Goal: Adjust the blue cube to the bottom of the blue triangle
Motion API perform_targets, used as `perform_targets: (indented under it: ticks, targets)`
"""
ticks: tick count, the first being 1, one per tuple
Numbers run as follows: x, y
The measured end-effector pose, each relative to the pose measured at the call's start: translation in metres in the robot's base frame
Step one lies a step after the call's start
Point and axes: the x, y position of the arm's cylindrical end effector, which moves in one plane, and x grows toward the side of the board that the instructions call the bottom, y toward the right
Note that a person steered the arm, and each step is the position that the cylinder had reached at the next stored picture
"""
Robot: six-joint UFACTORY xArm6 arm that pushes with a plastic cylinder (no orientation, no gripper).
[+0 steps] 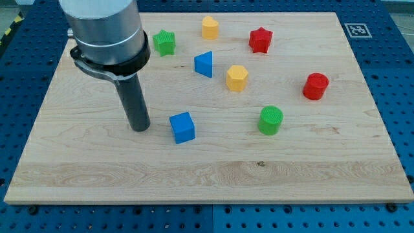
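Resting on the board [77, 162] toward its left edge, my tip [140, 127] holds nothing, just left of the blue cube [182, 127], which sits below the blue triangle [204, 64].

My tip [140, 127] sits on the board just left of the blue cube [182, 127], nothing between them. Bare wood runs from the cube up to the blue triangle [204, 64]. The yellow hexagonal block [237, 77] crowds the triangle's right; the green cylinder [270, 120] stands well right of the cube.
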Motion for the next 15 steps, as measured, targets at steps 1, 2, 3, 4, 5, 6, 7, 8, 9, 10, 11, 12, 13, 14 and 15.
perform_targets:
  ticks: [1, 2, 3, 4, 5, 6, 7, 8, 9, 10, 11, 12, 13, 14, 15]
  targets:
    - [0.0, 0.001]
    - [0.0, 0.005]
    - [0.003, 0.012]
    - [0.006, 0.02]
    - [0.008, 0.029]
    - [0.009, 0.037]
    - [0.009, 0.039]
    - [0.009, 0.039]
    - [0.009, 0.041]
    - [0.009, 0.047]
    - [0.009, 0.053]
    - [0.009, 0.054]
    - [0.009, 0.055]
    - [0.009, 0.057]
    - [0.01, 0.057]
